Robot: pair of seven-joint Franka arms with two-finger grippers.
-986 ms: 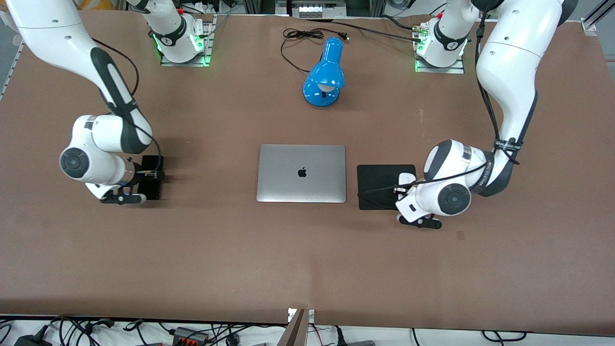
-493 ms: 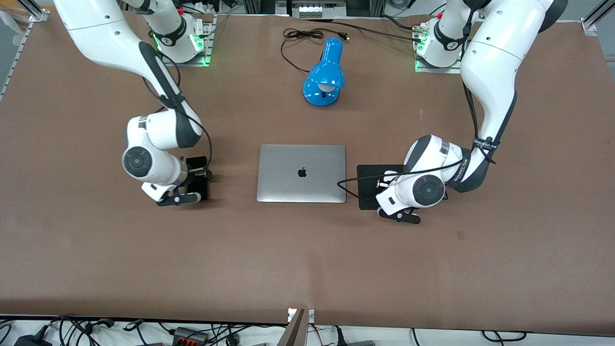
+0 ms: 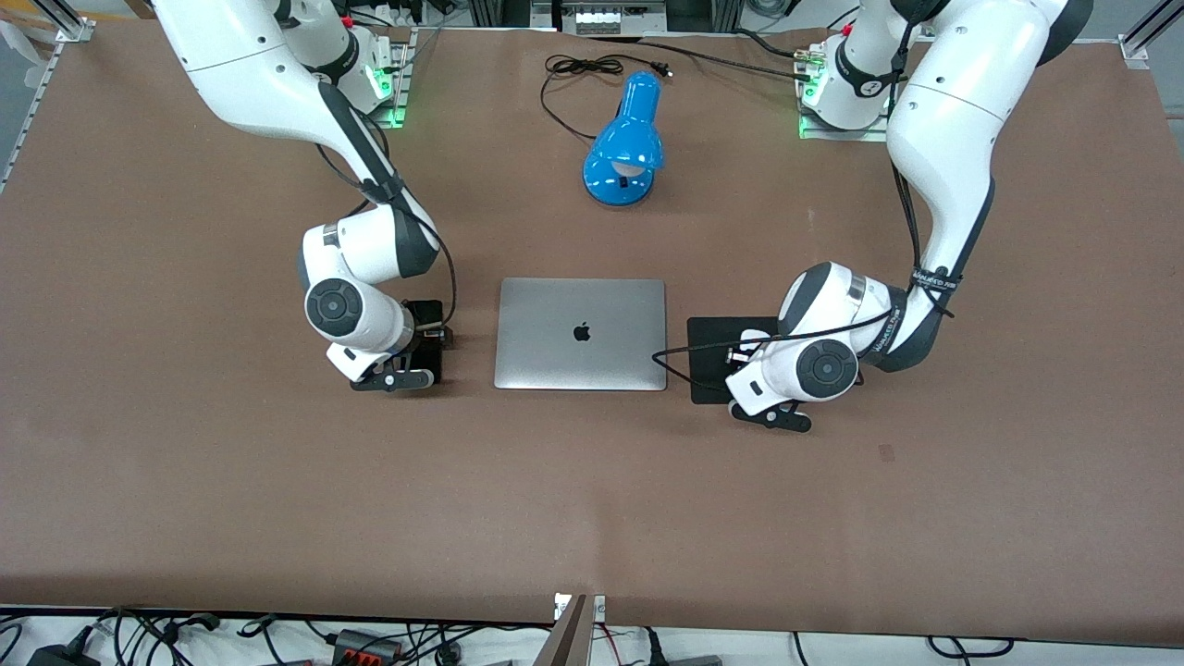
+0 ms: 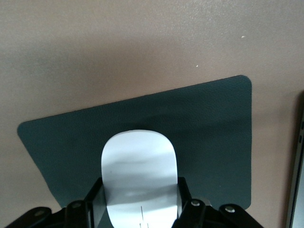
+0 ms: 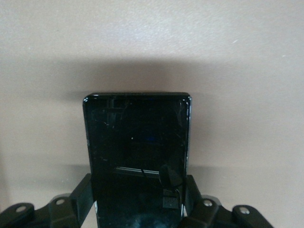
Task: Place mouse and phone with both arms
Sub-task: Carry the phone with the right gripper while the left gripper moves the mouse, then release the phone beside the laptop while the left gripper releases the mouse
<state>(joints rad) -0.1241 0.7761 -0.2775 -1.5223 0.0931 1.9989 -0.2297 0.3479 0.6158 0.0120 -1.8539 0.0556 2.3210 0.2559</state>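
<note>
The white mouse [image 4: 139, 173] sits between the fingers of my left gripper [image 4: 139, 199], which is shut on it low over the black square pad [image 4: 209, 133]. In the front view this gripper [image 3: 751, 359] is over the pad [image 3: 717, 335], and the wrist hides most of the mouse [image 3: 754, 337]. My right gripper [image 5: 137, 194] is shut on the black phone [image 5: 137, 142] and holds it flat, low over the bare table. In the front view the phone [image 3: 427, 313] and right gripper [image 3: 424, 340] are beside the laptop, toward the right arm's end.
A closed silver laptop [image 3: 581, 333] lies mid-table between the phone and the pad; its edge shows in the left wrist view [image 4: 299, 180]. A blue desk lamp [image 3: 627, 143] with a black cord [image 3: 578, 69] lies farther from the front camera.
My right arm has carried the phone a long way toward the laptop. My left arm shifted the mouse a little toward the laptop over the pad, then stayed nearly still.
</note>
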